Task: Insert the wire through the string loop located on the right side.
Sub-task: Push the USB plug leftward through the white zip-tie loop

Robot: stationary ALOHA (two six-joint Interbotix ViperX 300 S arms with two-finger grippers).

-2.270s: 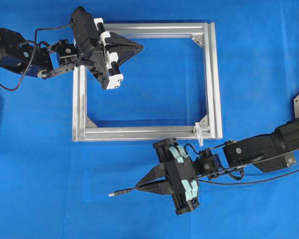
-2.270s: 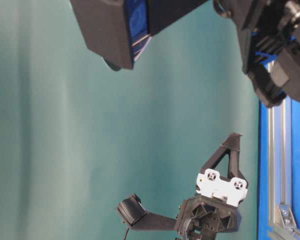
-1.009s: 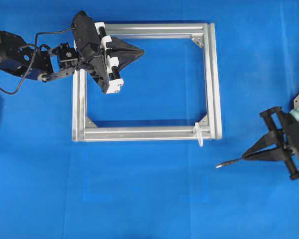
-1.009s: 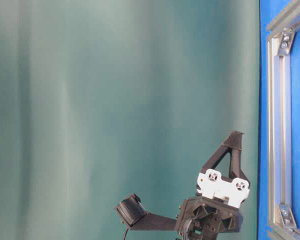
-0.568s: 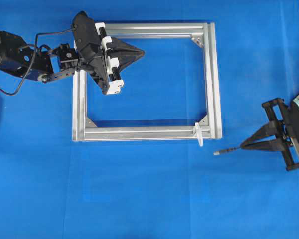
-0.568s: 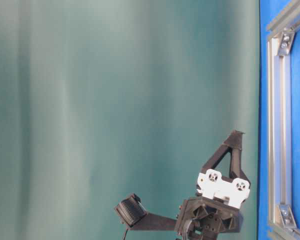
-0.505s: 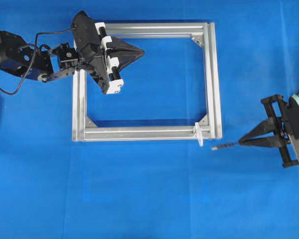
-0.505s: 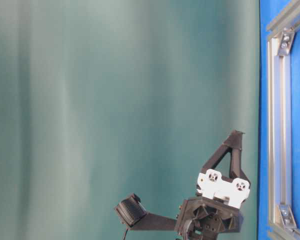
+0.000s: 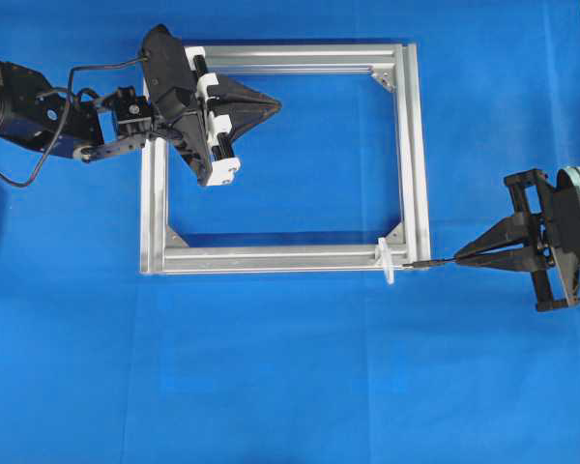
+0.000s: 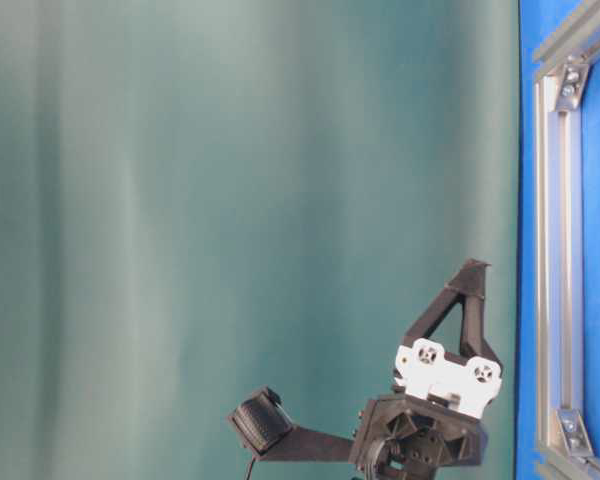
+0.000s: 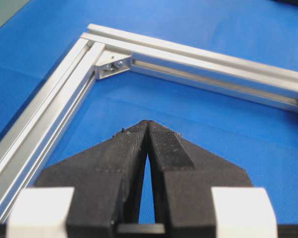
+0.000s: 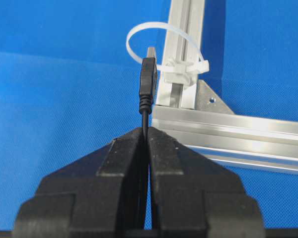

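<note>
The silver frame (image 9: 413,155) lies flat on the blue table. The white string loop (image 9: 388,263) sticks out of its near right corner. My right gripper (image 9: 459,258) is shut on the black wire (image 9: 433,262), just right of that corner. The wire's plug points at the loop and stops just short of it. In the right wrist view the plug (image 12: 148,82) stands straight out of the right gripper (image 12: 145,131), its silver tip level with the opening of the loop (image 12: 158,23). My left gripper (image 9: 274,97) is shut on nothing above the frame's far left part.
The frame's rails (image 12: 228,126) and corner bracket (image 12: 208,101) lie right beside the plug. The left arm (image 9: 39,106) reaches in from the far left. Bare blue cloth (image 9: 300,367) spreads in front of the frame. A teal curtain (image 10: 230,200) hangs behind.
My right gripper has carried the wire right and slightly farther back, bringing the plug tip from open cloth up to the loop. The left gripper has stayed put.
</note>
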